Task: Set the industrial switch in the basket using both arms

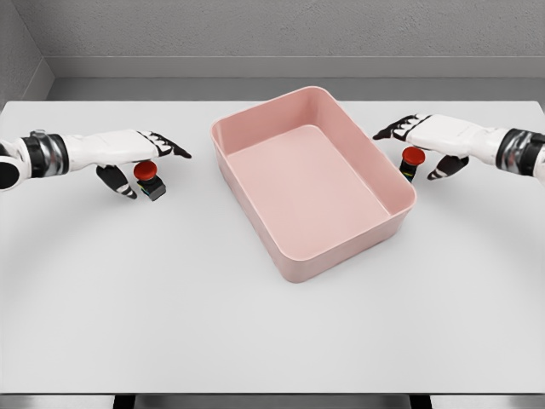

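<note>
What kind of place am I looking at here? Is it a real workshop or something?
Probably not a real room: it looks like a computer-simulated test bench. A plain white table stands before bare grey walls, holding only a pink basket and two red-button switches, one under the left robot hand, one under the right robot hand.

Bare simulated test bench: plain white table (255, 341), featureless grey walls (255, 34).
</note>
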Action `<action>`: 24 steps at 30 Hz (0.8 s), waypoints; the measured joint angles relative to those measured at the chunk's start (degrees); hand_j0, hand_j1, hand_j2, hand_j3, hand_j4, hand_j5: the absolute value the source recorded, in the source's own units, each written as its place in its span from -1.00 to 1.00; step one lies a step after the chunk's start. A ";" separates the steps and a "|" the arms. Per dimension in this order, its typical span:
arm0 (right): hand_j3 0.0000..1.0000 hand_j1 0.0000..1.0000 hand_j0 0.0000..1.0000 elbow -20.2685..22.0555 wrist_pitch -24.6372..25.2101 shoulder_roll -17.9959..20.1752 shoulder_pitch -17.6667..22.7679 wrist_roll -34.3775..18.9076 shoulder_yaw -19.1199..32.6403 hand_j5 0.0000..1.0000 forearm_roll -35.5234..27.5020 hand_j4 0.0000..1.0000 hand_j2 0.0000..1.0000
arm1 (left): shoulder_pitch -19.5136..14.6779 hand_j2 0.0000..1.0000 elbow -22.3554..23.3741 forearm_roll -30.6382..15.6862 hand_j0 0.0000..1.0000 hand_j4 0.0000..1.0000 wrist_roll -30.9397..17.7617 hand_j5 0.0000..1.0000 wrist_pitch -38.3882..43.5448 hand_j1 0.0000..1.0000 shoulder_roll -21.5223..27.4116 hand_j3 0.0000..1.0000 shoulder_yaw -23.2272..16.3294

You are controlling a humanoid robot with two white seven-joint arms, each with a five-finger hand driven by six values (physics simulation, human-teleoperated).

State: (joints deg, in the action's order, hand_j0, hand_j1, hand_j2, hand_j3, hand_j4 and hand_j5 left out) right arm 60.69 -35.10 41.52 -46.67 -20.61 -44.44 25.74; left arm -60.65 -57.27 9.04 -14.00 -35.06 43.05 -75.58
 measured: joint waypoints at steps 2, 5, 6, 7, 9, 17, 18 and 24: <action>1.00 1.00 1.00 -0.28 0.00 -0.19 -0.26 0.01 -0.01 1.00 0.21 1.00 1.00 | 0.00 0.94 0.06 0.00 0.94 0.94 0.00 0.94 0.00 0.94 -0.01 0.94 -0.06; 1.00 1.00 1.00 -0.63 0.00 -0.38 -0.26 0.02 -0.02 1.00 0.41 1.00 1.00 | -0.09 0.71 0.11 0.01 0.71 0.71 0.04 0.71 0.00 0.71 0.18 0.71 -0.09; 1.00 1.00 1.00 -0.86 0.00 -0.42 -0.26 0.02 -0.02 1.00 0.49 1.00 1.00 | -0.09 0.70 0.09 0.06 0.70 0.70 0.06 0.70 0.00 0.70 0.25 0.70 -0.10; 1.00 1.00 1.00 -1.07 0.00 -0.45 -0.26 0.02 -0.02 1.00 0.55 1.00 1.00 | -0.44 0.70 0.08 0.13 0.70 0.70 0.07 0.70 0.00 0.70 0.31 0.70 -0.10; 1.00 1.00 1.00 -1.75 0.00 -0.62 -0.26 0.02 -0.02 1.00 0.84 1.00 1.00 | -0.44 0.59 0.04 0.24 0.59 0.59 0.12 0.59 0.00 0.59 0.38 0.59 -0.10; 1.00 1.00 1.00 -3.31 0.01 -2.17 -0.53 0.02 -0.02 1.00 2.00 1.00 1.00 | -0.44 0.53 -0.32 0.79 0.53 0.53 0.19 0.53 0.00 0.53 0.45 0.53 -0.18; 1.00 1.00 1.00 -3.62 0.01 -2.38 -0.70 0.02 -0.02 1.00 2.15 1.00 1.00 | -0.44 0.52 -0.34 1.01 0.52 0.52 0.19 0.52 0.00 0.52 0.46 0.52 -0.18; 1.00 1.00 1.00 -4.57 0.00 -3.03 -0.70 0.02 -0.03 1.00 2.63 1.00 1.00 | -0.79 0.23 -0.38 2.29 0.23 0.23 0.24 0.23 0.00 0.23 0.46 0.23 -0.19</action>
State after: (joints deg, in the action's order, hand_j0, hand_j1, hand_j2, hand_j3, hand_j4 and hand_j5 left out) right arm 56.12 -35.10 38.49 -47.37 -20.59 -44.47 28.37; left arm -61.44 -57.65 11.33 -13.76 -35.06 43.50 -75.77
